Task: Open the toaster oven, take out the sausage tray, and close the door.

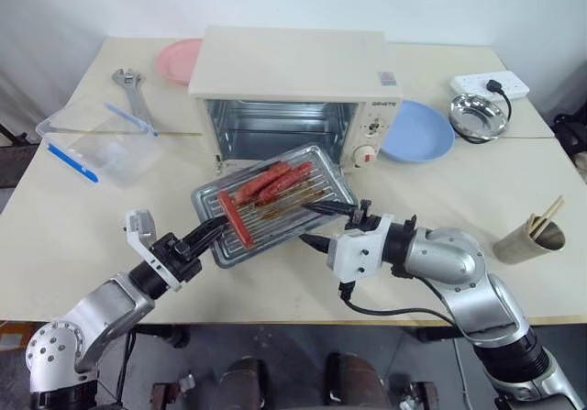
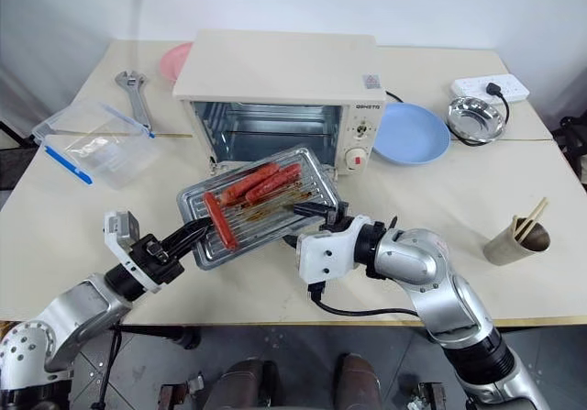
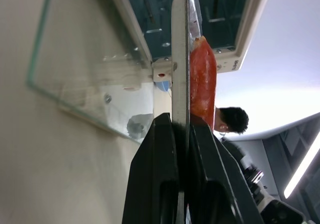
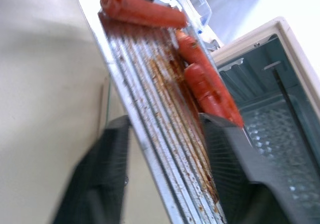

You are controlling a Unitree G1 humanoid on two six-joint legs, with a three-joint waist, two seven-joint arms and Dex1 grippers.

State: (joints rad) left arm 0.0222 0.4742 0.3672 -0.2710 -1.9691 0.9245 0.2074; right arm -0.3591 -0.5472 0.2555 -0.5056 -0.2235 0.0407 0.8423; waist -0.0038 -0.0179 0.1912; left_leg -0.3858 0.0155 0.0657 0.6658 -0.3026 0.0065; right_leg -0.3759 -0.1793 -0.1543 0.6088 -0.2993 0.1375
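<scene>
Cream table: toaster oven center, pink plate & wrench 10-11 o'clock, clear box 9, blue plate, steel bowl, power strip 2, chopstick cup 4

Cream toaster oven, silver sausage tray with red sausages, blue plate

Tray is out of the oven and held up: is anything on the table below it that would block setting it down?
Yes. The open glass door lies flat directly under the sausage tray, which the left claw grips. Bare table lies to the right.
</scene>
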